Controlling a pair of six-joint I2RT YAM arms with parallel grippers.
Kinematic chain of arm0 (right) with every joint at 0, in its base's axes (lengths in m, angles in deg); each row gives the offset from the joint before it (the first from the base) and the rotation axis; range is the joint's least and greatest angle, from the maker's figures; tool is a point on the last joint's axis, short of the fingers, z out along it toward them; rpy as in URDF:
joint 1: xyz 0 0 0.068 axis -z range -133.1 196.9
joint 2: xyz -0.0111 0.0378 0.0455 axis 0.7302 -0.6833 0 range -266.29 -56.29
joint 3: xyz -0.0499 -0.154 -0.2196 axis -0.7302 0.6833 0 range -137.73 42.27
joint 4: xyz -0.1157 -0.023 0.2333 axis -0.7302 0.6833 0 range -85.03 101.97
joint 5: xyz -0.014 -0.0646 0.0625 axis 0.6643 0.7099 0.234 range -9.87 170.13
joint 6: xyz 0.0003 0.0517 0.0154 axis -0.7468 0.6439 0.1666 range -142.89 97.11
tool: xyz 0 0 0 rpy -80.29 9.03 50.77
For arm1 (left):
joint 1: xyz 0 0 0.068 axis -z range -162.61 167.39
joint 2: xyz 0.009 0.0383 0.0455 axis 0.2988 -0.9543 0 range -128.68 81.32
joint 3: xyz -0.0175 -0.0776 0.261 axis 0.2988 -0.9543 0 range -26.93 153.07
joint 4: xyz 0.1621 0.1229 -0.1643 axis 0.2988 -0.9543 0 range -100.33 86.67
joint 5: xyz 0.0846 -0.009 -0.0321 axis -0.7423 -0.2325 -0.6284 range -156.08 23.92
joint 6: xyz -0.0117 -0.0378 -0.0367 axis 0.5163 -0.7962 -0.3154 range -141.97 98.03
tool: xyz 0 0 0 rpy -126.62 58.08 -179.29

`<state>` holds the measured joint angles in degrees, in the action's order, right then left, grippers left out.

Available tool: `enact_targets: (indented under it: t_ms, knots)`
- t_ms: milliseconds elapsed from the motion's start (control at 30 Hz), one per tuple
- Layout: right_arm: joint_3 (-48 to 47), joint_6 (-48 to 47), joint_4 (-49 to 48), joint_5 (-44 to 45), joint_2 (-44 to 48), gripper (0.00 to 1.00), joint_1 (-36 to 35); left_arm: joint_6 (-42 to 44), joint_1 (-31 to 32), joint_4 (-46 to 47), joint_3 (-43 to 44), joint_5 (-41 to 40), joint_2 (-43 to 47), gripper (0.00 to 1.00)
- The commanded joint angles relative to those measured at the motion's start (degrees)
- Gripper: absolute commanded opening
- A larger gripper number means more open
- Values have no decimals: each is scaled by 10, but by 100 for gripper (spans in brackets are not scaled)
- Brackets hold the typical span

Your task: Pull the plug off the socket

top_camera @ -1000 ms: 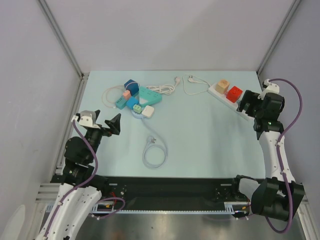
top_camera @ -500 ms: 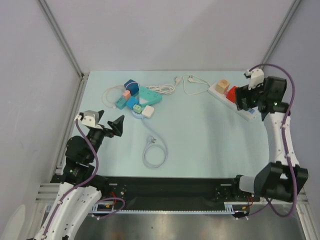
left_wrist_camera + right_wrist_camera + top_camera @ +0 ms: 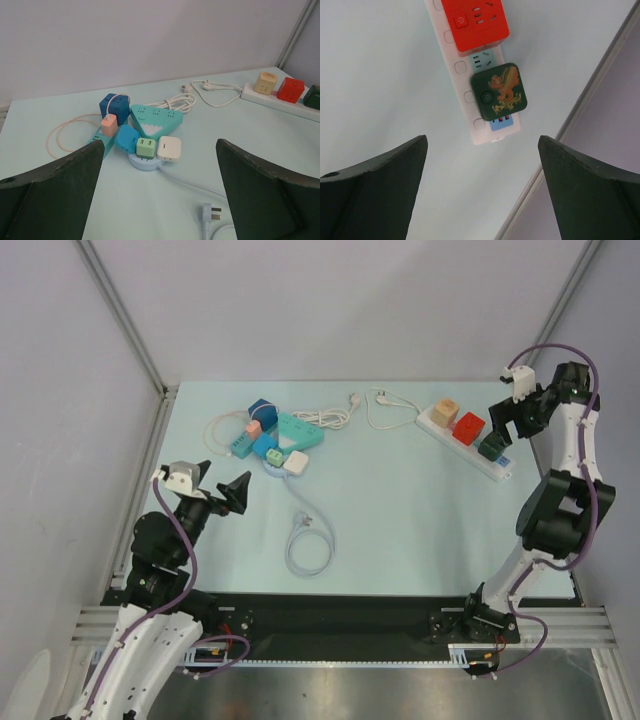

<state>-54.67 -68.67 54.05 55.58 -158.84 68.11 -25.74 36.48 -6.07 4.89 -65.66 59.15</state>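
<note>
A white power strip (image 3: pixel 481 131) lies at the back right with three plugs in it: tan (image 3: pixel 446 412), red (image 3: pixel 475 22) and dark green with a gold emblem (image 3: pixel 498 91). My right gripper (image 3: pixel 482 140) hangs open above the strip's near end (image 3: pixel 500 472), with the green plug (image 3: pixel 491 448) just ahead of its fingers and nothing between them. On the left, a round pale-blue socket (image 3: pixel 145 162) carries a green plug (image 3: pixel 146 148), a white plug (image 3: pixel 169 148) and a blue plug (image 3: pixel 126 138). My left gripper (image 3: pixel 160 142) is open, well short of that cluster.
A teal triangular socket (image 3: pixel 156 120), a blue cube socket (image 3: pixel 111 104) with a pink plug (image 3: pixel 109 125) and coiled white cords crowd the back left. The round socket's grey cable and loose plug (image 3: pixel 210 214) lie mid-table. The frame post and side wall (image 3: pixel 600 100) stand beside the strip.
The right arm has swung back and outward, carrying its open gripper from beside the strip to above its near end. The left arm has hardly moved.
</note>
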Motion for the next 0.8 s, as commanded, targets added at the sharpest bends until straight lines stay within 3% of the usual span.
enact_targets:
  t_ms: [0, 233, 600, 767]
  knots:
    - [-90, -64, 49, -8, -66, 100, -1, 15, 4, 5, 6, 5, -1, 100]
    - [-215, -88, 116, -3, -190, 100, -13, 19, 4, 5, 6, 5, -17, 100]
    - [-243, -101, 125, 40, -278, 100, -34, 26, 4, 3, 5, 1, -27, 100]
    - [-233, -103, 114, 59, -295, 95, -39, 27, 4, 3, 5, 3, -31, 99]
